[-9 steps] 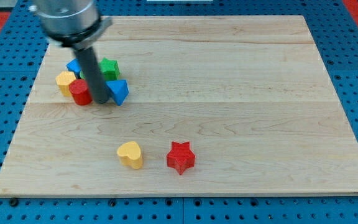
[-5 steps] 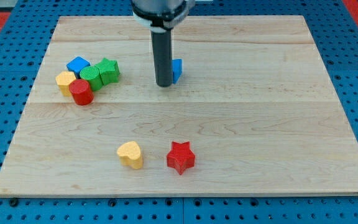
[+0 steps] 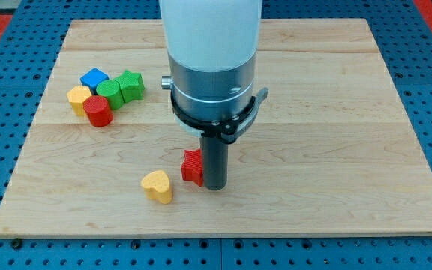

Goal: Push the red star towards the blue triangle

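- At the view's bottom, nearest the camera, the yellow heart [image 3: 157, 186] sat alone on the desk [image 3: 351, 150], just to the view's left of the action and a little apart from the red block.
- Right beside it, my tip [image 3: 216, 187] was planted on the wood, with the red star [image 3: 193, 166] pressed up against the rod's left side in the view. It looked like contact, though the rod covered the star's right half.
- No jaws on this rig at all, so nothing was apart, together or clamped; the bare rod was doing the work by shoving only.
- The star read as a small, light, rigid block, likely to skid easily on the smooth wood. Its points could make it spin off a glancing push, so I judged the safest contact to be a flat, centred shove on the side facing away from the target.
- The blue triangle did not show anywhere; I guessed the wide arm body was hiding it, so the heading could not be confirmed.
- Further back, at the view's upper left, a cluster sat well apart from the tip: the red cylinder [image 3: 97, 111], the yellow block [image 3: 79, 97], two green blocks [image 3: 109, 94] [image 3: 131, 84] and the blue block [image 3: 94, 77], packed touching or nearly so.
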Robot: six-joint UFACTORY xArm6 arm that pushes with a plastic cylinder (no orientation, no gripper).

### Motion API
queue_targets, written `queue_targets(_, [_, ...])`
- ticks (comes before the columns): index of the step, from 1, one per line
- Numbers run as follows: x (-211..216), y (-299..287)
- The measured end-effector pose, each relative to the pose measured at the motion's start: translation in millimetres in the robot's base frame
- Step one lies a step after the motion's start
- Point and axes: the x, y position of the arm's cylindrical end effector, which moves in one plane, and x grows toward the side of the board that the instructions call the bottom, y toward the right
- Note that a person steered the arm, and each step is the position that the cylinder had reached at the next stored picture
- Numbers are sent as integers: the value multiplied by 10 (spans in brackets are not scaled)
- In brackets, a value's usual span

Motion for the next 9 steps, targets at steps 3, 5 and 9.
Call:
queue_targets(3, [-395, -550])
queue_targets(5, [-147, -430])
queue_targets(9, [-279, -160])
